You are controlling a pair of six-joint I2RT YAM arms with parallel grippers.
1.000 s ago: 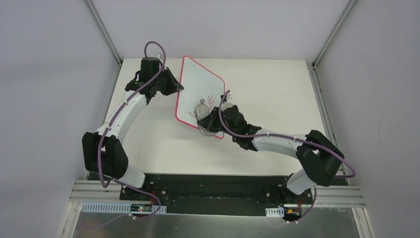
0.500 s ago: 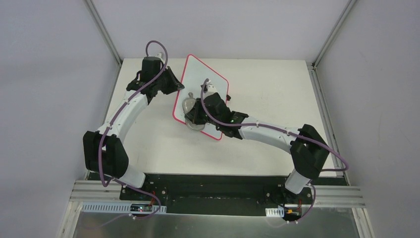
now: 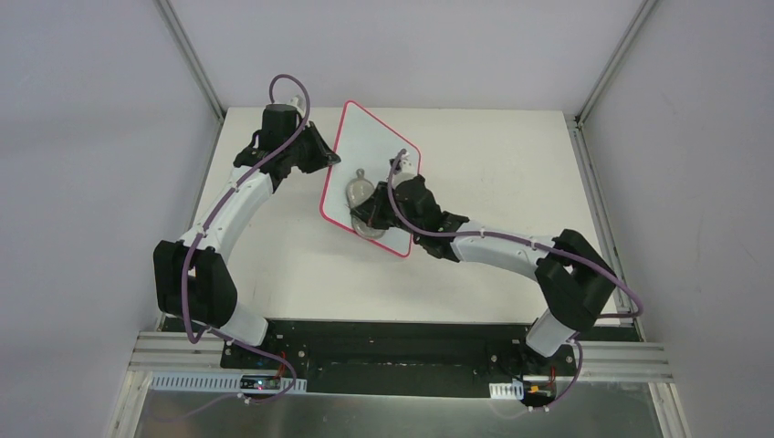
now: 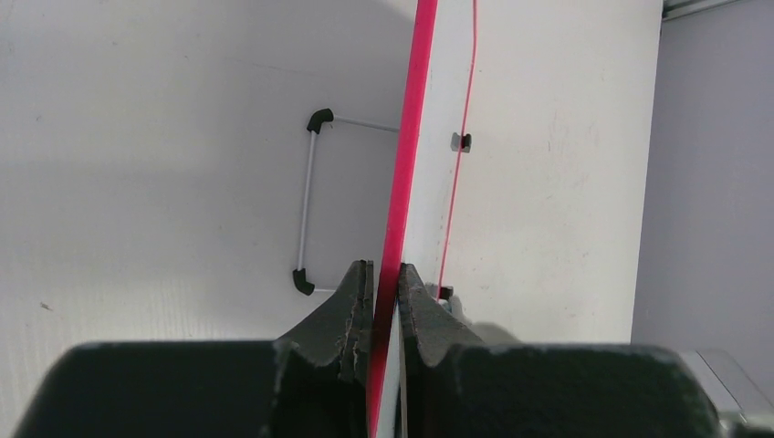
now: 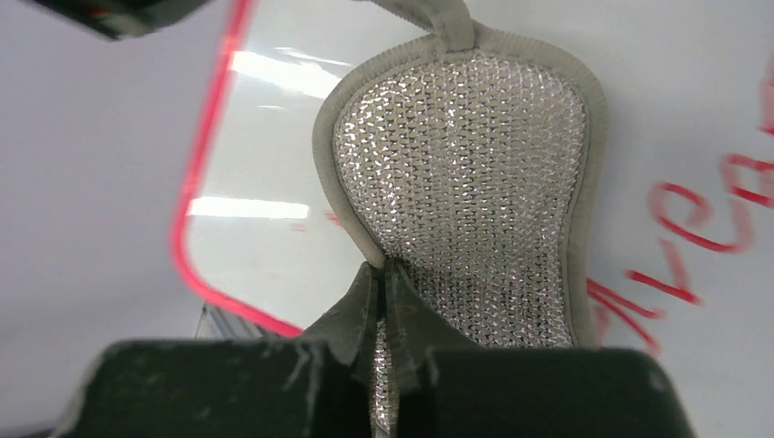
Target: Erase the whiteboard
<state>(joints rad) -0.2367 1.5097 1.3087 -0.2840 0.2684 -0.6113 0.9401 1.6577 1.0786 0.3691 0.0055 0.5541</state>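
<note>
The whiteboard (image 3: 370, 151) with its pink-red frame stands tilted at the table's back middle. My left gripper (image 3: 330, 162) is shut on its left edge; the left wrist view shows the frame (image 4: 402, 182) pinched between the jaws (image 4: 384, 274). My right gripper (image 3: 372, 214) is shut on a silver mesh scrubbing pad (image 3: 358, 199) and holds it against the board's lower left face. In the right wrist view the pad (image 5: 475, 182) lies flat on the board (image 5: 274, 246), with red handwriting (image 5: 703, 237) to its right.
The white table (image 3: 511, 173) stretches right of the board. Metal rails (image 3: 192, 55) run along the enclosure's back corners. The board's wire stand with black feet (image 4: 310, 201) shows behind it in the left wrist view.
My right gripper swept the pad left across the board, then slid it slightly back right. The board turned steeper under my left gripper's hold.
</note>
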